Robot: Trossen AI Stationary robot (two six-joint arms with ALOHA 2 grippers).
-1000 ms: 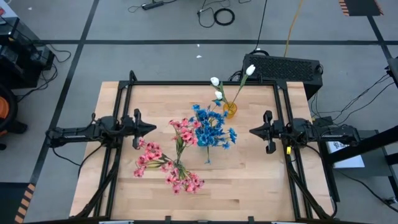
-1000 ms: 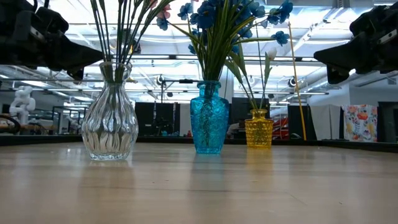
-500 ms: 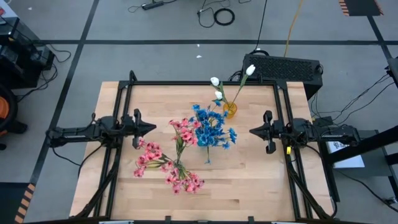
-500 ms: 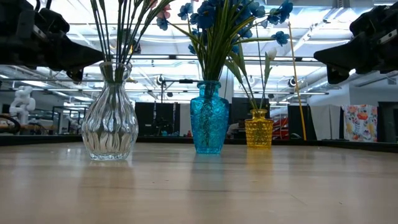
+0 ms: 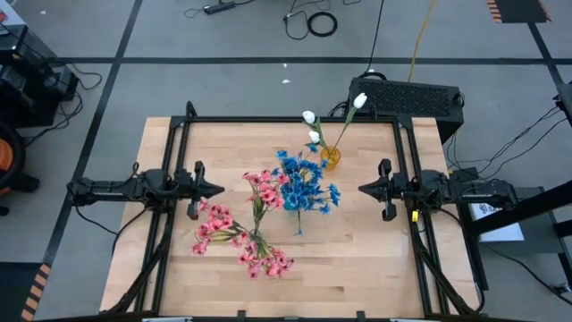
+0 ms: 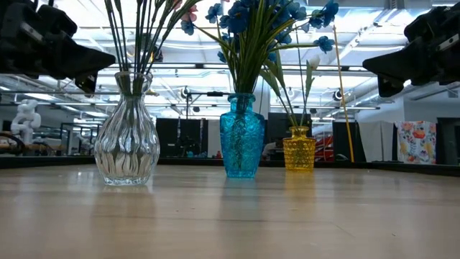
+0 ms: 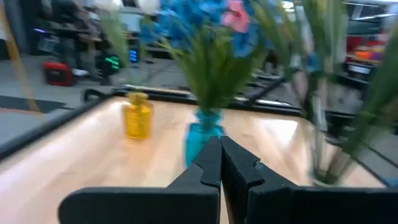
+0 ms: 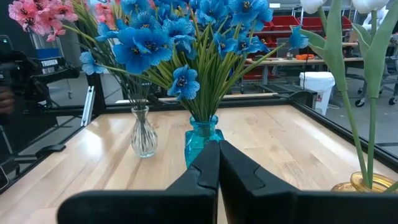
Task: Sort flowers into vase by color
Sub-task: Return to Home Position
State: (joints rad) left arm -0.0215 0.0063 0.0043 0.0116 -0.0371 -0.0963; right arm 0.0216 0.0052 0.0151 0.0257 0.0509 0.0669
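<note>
Centrally: flowers (image 5: 299,190) between left gripper (image 5: 219,188), right gripper (image 5: 362,189).

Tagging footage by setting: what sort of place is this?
Probably a robotics lab or workshop: cables strewn on a tape-marked floor, red storage bins on shelving beyond the table.
</note>
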